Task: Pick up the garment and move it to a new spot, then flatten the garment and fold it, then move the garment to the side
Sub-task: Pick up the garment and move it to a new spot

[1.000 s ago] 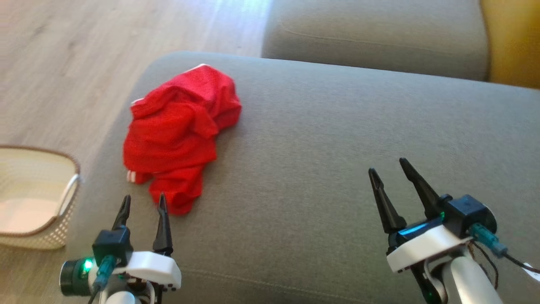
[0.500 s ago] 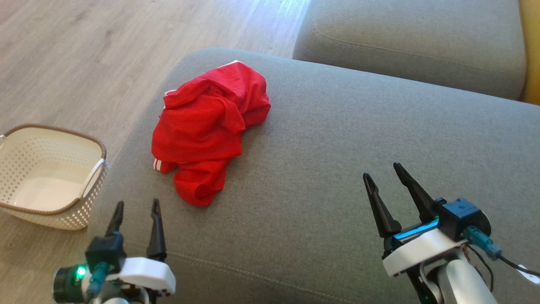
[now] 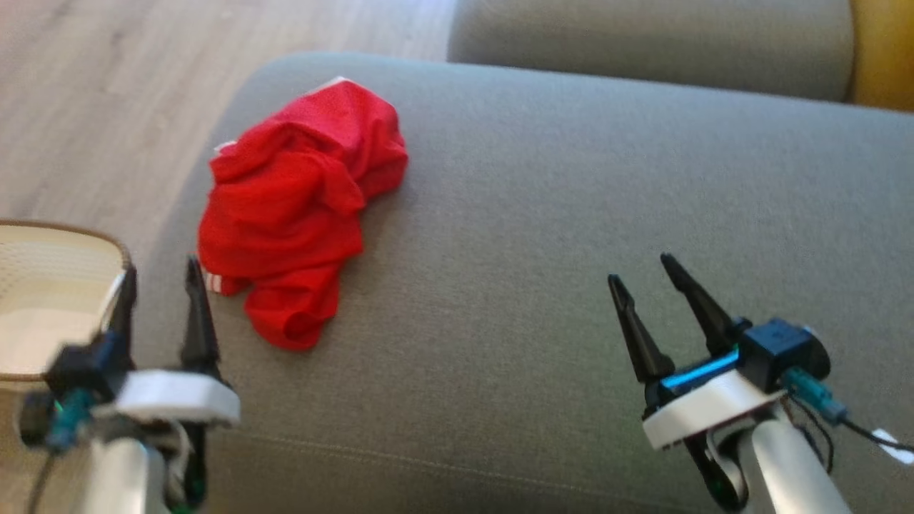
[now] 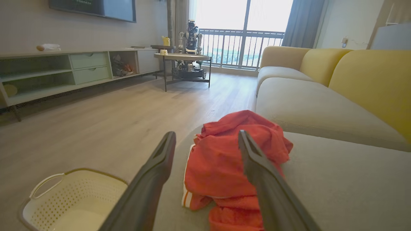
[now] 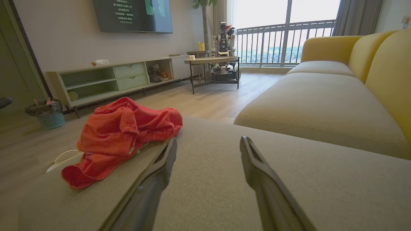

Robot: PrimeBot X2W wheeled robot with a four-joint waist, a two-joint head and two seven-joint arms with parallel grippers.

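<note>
Nothing is done yet: the red garment (image 3: pixel 296 207) lies crumpled at the left edge of the sofa cushion (image 3: pixel 571 214), just ahead of the left gripper (image 3: pixel 161 268), whose jaws, like those of the right gripper (image 3: pixel 639 268), gape empty.

Pale wood floor (image 5: pixel 208 99) runs to a glazed balcony door (image 5: pixel 276 38) with railings, daylight pouring through; grey curtain (image 5: pixel 356 14) beside it; television (image 5: pixel 133 14) on the wall above a low green cabinet (image 5: pixel 96 80); round table (image 5: pixel 212 60) near the glass; sofa (image 5: pixel 321 93) with grey seats and yellow backs.
</note>
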